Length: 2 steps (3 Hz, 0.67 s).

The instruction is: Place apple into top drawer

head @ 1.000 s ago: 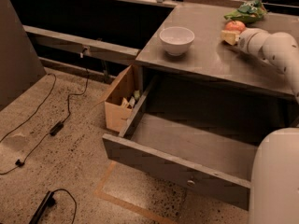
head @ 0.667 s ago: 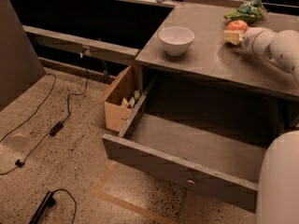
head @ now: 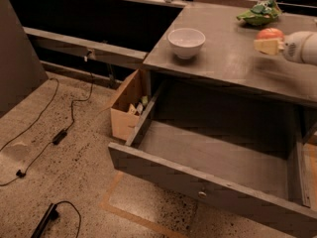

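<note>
Beside the apple (head: 270, 32), the gripper (head: 268, 46)

White arm (head: 303, 47) extends in from the right edge, roughly level — gripper (head: 267, 45) at its tip, pointing left, upper right of view.

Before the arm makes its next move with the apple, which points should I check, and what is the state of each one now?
1. Top drawer pulled open: ok.
2. Room in the drawer for the apple: ok, nothing shows on its floor.
3. Gripper at the apple, above the countertop: ok.
4. Firm grasp on the apple: cannot tell.
5. White bowl apart from the gripper: ok.
6. Green leafy bag apart from the apple: ok, though near.
</note>
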Each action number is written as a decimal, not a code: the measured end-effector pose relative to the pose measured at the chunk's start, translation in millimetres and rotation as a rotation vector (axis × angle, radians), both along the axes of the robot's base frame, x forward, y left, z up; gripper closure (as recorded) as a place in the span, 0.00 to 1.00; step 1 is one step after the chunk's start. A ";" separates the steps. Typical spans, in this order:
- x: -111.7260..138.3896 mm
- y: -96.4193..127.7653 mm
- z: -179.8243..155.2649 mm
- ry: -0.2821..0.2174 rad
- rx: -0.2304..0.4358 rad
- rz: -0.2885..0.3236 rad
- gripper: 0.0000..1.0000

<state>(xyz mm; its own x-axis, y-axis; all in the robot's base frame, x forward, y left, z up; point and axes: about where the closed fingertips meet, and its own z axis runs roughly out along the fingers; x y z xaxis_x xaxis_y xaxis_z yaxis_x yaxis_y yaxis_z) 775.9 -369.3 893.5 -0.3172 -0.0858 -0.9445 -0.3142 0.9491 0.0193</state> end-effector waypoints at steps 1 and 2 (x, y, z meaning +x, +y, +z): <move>-66.3 21.2 -8.1 0.082 0.025 0.137 1.00; -65.3 21.3 -8.1 0.081 0.025 0.136 1.00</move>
